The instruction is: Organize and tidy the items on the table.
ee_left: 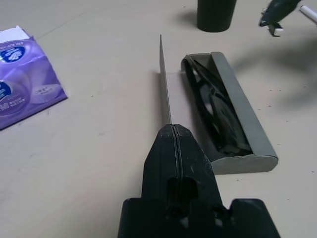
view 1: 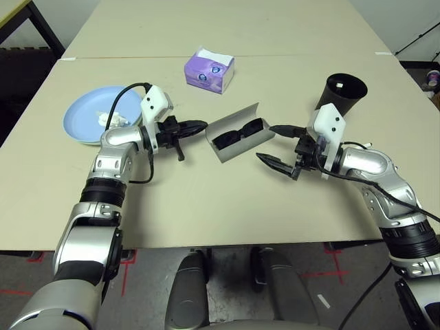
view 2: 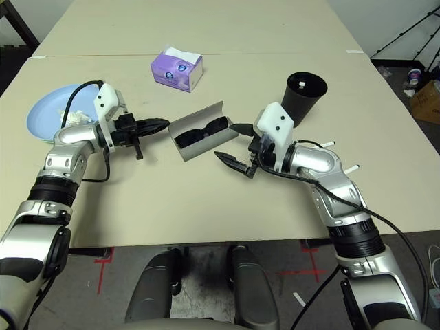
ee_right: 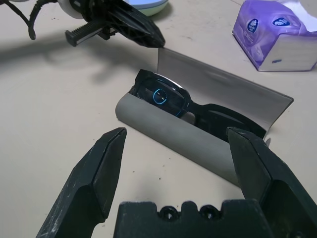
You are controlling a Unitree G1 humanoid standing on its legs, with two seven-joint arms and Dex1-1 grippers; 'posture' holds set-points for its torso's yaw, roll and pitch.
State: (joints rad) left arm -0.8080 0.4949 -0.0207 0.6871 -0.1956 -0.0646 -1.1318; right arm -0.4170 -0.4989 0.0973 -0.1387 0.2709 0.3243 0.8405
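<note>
The grey glasses case (view 1: 242, 147) lies open at mid-table with the black sunglasses (view 1: 238, 133) inside. Its lid (view 1: 232, 117) stands upright. My left gripper (view 1: 200, 126) is shut, pinching the lid's near corner, and the lid's edge meets the seam between the fingers (ee_left: 173, 148). My right gripper (view 1: 264, 142) is open at the case's other end and holds nothing, with one finger by that end and the other in front of the case. A light blue plate (view 1: 86, 113) at the left carries crumpled white tissue (view 1: 113, 119). The tall black cup (view 1: 342, 93) stands at the right. Small white pens (view 2: 326, 143) lie behind my right forearm.
A purple tissue box (view 1: 208, 70) sits behind the case, just before the seam in the beige table (view 1: 206, 206). A pale green rim (ee_right: 148, 5) shows under the blue plate. Bare tabletop stretches in front of the case to the near edge.
</note>
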